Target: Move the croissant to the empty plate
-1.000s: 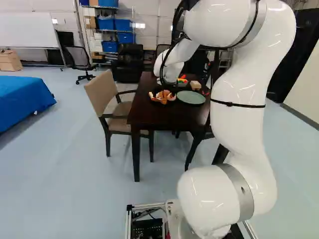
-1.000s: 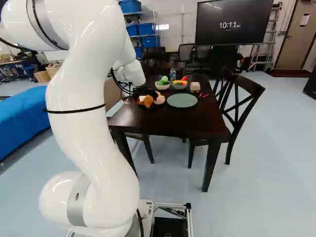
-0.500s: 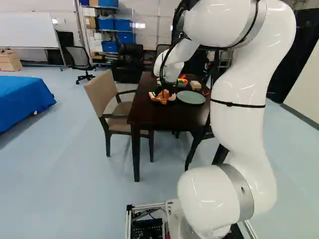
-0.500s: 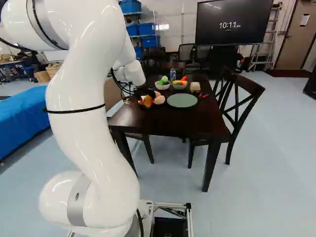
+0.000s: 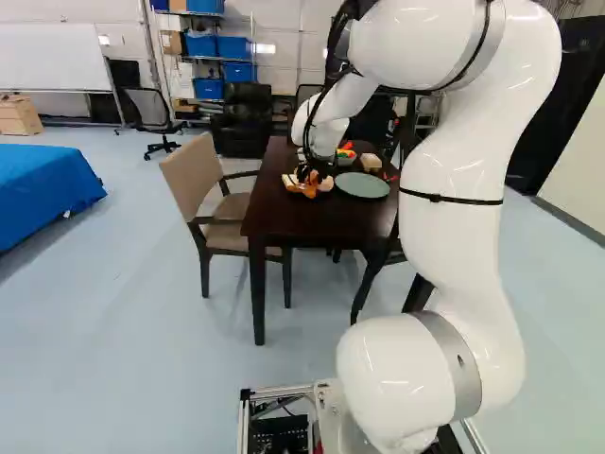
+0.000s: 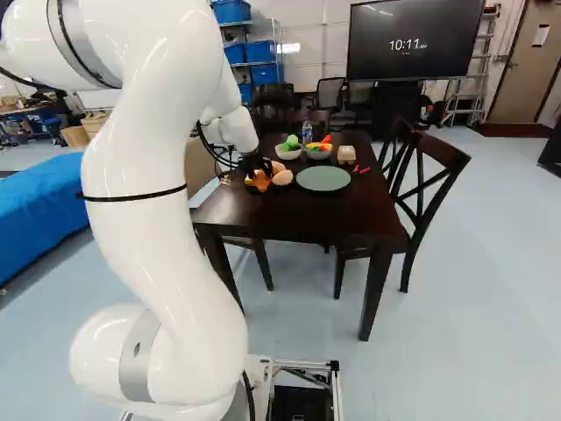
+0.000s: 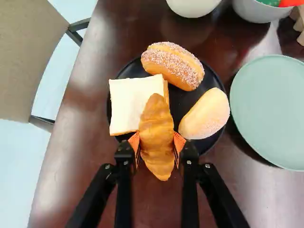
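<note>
Since my fingers are pinching the croissant about its middle, over the black plate's rim, the squeeze should be light but sure. I'd rise straight up – clear of the bread and the pale roll – then cross level and lower it onto the green plate's middle.

The robot has a glossy white arm of smooth, rounded segments, with a grey metallic band round a lower joint. A thin black strap circles one segment, and loose black cables loop near the wrist. Its black gripper has two slim fingers, ribbed orange pads and small silvery screws. Silver metal rails frame the base.
</note>
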Available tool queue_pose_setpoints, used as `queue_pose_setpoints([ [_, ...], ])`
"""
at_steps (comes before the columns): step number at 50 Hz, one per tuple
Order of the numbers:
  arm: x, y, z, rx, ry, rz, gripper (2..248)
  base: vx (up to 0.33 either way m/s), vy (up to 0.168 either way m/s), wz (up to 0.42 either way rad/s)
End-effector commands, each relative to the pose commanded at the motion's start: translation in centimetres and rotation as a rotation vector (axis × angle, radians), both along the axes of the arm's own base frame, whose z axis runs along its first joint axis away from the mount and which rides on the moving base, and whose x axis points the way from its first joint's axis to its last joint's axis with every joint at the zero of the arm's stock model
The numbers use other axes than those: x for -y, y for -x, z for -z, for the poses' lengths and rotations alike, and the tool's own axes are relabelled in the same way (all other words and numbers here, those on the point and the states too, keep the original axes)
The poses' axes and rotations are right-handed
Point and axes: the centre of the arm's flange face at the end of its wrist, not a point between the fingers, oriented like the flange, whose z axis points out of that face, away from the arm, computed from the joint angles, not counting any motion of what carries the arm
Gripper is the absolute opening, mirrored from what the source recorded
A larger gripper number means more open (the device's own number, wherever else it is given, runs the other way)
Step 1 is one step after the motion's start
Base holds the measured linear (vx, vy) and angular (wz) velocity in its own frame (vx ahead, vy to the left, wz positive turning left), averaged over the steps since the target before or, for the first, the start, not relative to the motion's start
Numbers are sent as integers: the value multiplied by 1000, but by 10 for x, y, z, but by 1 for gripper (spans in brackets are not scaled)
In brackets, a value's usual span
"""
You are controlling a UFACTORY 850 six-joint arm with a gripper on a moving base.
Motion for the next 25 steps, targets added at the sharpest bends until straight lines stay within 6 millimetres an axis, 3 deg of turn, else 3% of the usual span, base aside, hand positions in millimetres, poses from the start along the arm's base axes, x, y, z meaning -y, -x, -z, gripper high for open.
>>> queue_pose_setpoints([
  [25, 0, 0, 0, 0, -1, 2, 60, 0, 0, 0],
])
